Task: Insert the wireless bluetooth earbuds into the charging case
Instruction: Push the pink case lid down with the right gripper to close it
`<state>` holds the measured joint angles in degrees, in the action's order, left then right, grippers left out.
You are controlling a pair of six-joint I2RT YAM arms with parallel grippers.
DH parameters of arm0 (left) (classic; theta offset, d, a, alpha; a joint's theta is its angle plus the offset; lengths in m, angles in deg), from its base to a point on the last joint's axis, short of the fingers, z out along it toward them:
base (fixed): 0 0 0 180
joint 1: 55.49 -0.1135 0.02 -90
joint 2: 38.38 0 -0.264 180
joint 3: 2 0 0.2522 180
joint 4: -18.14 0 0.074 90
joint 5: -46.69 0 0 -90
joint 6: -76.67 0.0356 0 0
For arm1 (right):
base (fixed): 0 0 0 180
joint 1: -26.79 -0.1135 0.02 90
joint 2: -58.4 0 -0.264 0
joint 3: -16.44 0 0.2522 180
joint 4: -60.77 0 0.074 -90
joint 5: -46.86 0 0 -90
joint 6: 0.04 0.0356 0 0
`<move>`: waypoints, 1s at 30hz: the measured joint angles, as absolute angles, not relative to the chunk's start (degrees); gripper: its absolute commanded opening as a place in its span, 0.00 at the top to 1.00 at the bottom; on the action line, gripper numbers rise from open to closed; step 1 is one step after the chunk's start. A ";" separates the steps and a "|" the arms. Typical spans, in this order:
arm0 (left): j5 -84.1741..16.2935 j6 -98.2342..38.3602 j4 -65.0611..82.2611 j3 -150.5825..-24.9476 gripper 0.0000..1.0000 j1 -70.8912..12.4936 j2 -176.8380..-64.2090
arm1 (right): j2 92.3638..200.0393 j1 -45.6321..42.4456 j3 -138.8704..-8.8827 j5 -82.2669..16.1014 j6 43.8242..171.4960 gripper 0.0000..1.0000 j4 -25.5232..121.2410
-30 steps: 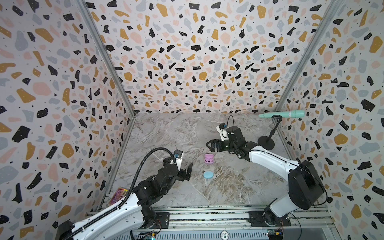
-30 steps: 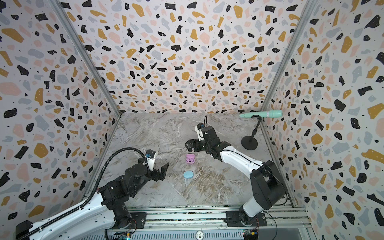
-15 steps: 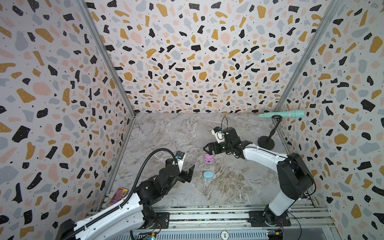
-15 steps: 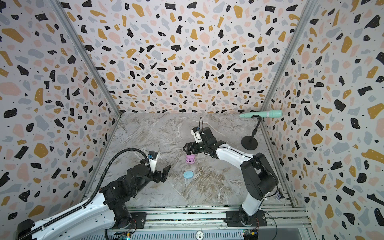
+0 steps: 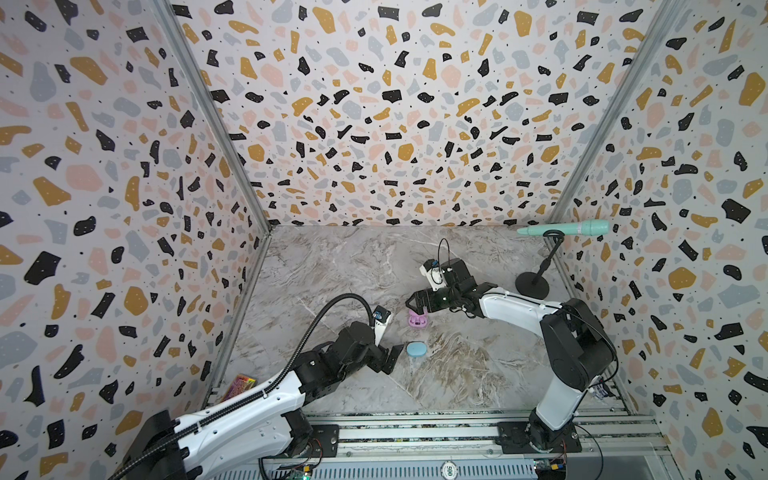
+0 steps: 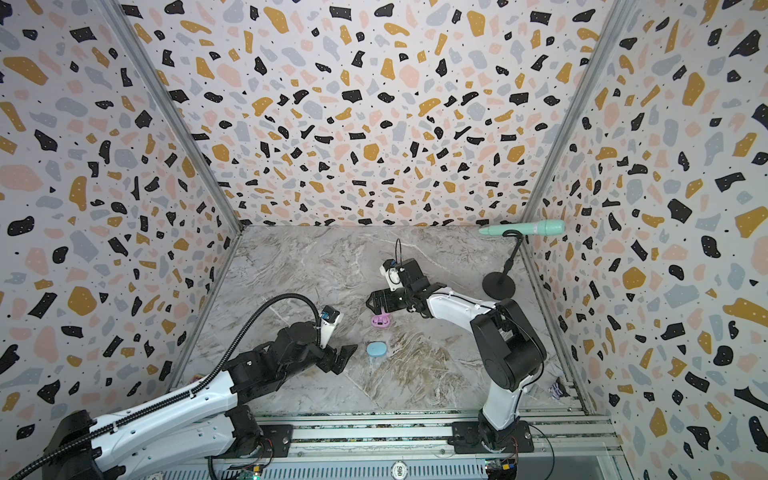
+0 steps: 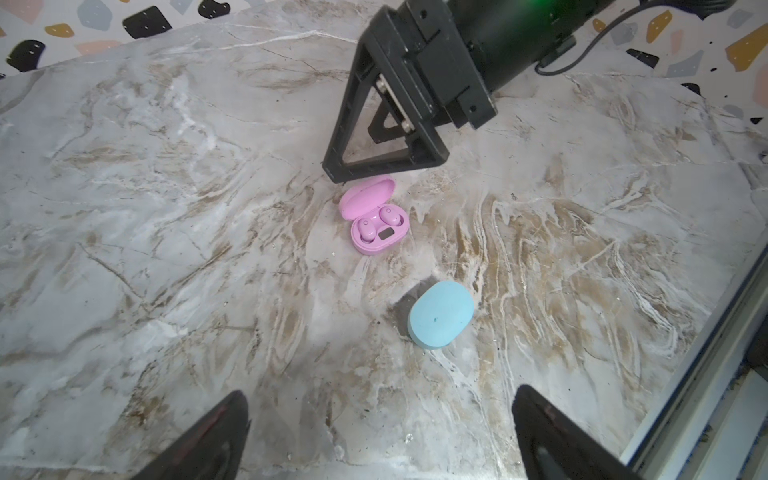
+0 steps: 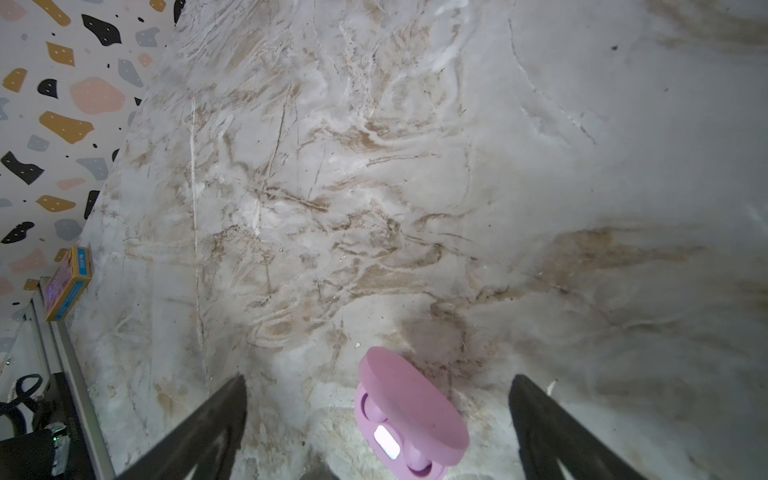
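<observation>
Pink earbuds (image 7: 366, 230): both sit in the wells of the pink case (image 7: 374, 248), whose lid (image 7: 365, 195) is hinged up. The case is mid-bench, slightly toward the far right corner. No blue buds are visible. The blue case (image 7: 441, 314) is closed, near the pink one on the front-edge side, so I can't tell what's inside.

Right gripper (image 5: 415, 306): jaws spread wide, empty, tips right at the back of the raised lid. Can't tell if they touch. Left gripper (image 5: 392, 357): also wide, empty, near the blue case but apart from it.

Risks, my read:
- A lid push from that angle probably skids or tips the case. It looks light and nothing braces it.
- A bud that is not fully down would stop the lid latching or pop out.
- A tip catching the lid edge could flip the whole case.

Materials: both cases are smooth matte plastic, pill-shaped and rounded, with little to grip. The buds are tiny domes, with a small display window (image 7: 386, 234) between them. The bench (image 5: 332, 270) is flat marble-print and looks slick. The fingers (image 7: 374, 137) are rigid black open triangles.
</observation>
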<state>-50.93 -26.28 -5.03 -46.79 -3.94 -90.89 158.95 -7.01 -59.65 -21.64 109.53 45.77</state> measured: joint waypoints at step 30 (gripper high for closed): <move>-49.92 -26.17 -5.03 -46.79 0.00 -3.94 -91.11 | 161.75 -7.03 -59.12 -15.54 109.80 0.05 47.02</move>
<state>-49.92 -26.17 -5.03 -46.79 -3.94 -91.11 161.75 -7.03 -59.12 -15.54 109.80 47.02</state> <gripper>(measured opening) 0.995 0.956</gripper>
